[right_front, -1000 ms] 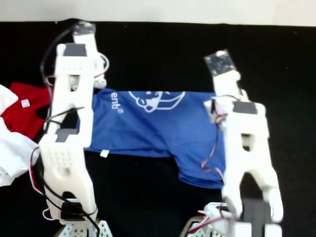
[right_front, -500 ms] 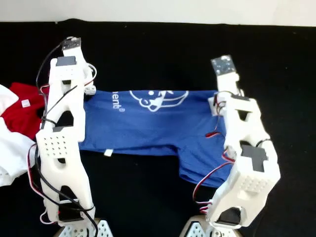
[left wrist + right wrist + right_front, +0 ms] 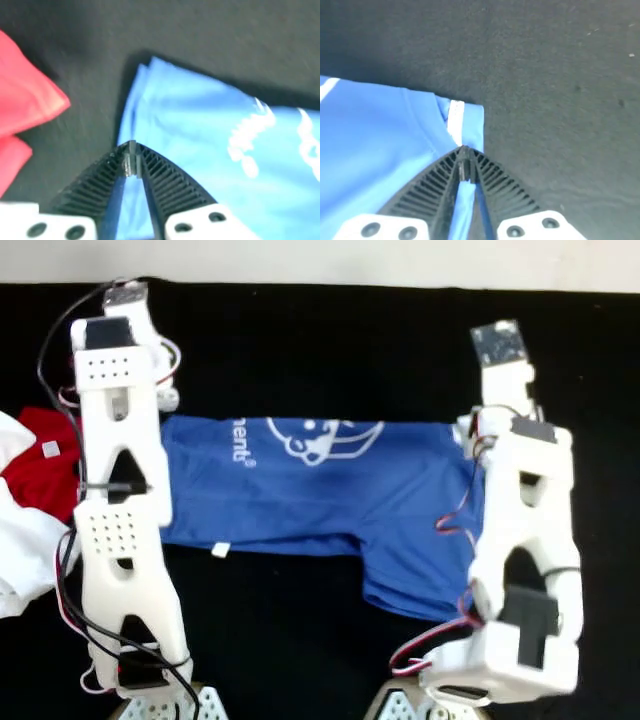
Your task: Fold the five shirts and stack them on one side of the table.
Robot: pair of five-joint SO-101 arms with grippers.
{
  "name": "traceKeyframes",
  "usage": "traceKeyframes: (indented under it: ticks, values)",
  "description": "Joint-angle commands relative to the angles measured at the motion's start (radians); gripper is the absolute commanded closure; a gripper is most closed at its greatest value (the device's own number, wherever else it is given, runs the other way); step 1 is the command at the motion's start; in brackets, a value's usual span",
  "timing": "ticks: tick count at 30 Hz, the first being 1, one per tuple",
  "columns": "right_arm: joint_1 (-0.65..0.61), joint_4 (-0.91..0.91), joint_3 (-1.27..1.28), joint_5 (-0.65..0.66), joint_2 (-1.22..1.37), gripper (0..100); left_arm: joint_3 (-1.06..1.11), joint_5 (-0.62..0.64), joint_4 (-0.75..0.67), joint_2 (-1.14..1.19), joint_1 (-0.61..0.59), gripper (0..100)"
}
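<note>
One black table (image 3: 320,340) carries three garments and two white robot arms. One blue shirt (image 3: 320,495) lies spread flat across the middle of the table, its white printed design (image 3: 310,440) toward the far edge and one sleeve hanging toward the near side by the right arm (image 3: 525,530). The left arm (image 3: 118,530) stretches over the shirt's opposite end. At the table's left edge, one heap of white cloth (image 3: 20,540) touches one red shirt (image 3: 40,475), which lies just beside the blue one. The left gripper (image 3: 131,150) has its jaws pinched together, empty, above the blue shirt's left far corner; the right gripper (image 3: 464,152) is likewise shut and empty above the right far corner. Two small white tags show: one (image 3: 212,550) on the blue shirt's near edge, one (image 3: 48,449) on the red shirt.
</note>
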Motion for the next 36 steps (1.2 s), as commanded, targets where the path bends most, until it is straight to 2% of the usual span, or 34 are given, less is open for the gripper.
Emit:
traceKeyframes:
  ticks: [1, 4, 8, 13, 18, 23, 28, 32, 36]
  values:
    - [0.012, 0.137, -0.041, -0.002, -0.171, 99.1, 0.001, 0.054, 0.044, -0.128, 0.007, 99]
    - [0.012, 0.228, -0.041, 0.0, -0.246, 99.1, 0.231, 0.078, 0.044, -0.26, 0.036, 99]
    - [0.012, 0.309, -0.041, 0.002, -0.288, 99.1, 0.671, 0.086, 0.009, -0.484, 0.09, 99]
    - [0.012, 0.44, -0.039, 0.002, -0.312, 99.1, 1.208, 0.086, -0.284, -0.679, 0.09, 99]
    - [0.007, 0.51, 0.019, 0.002, -0.328, 99.1, 1.567, 0.083, -0.578, -0.768, 0.077, 99]
    - [-0.024, 0.475, 0.194, 0.002, -0.453, 99.1, 1.69, 0.083, -0.75, -0.768, -0.036, 99]
    - [-0.127, 0.423, 0.495, 0.002, -0.679, 99.1, 1.699, 0.083, -0.76, -0.768, -0.128, 99]
    - [-0.194, 0.292, 0.763, 0.002, -0.799, 99.1, 1.727, 0.083, -0.761, -0.766, -0.127, 99]
    - [-0.209, 0.183, 0.931, 0.002, -0.82, 98.5, 1.732, 0.086, -0.763, -0.766, -0.125, 99]
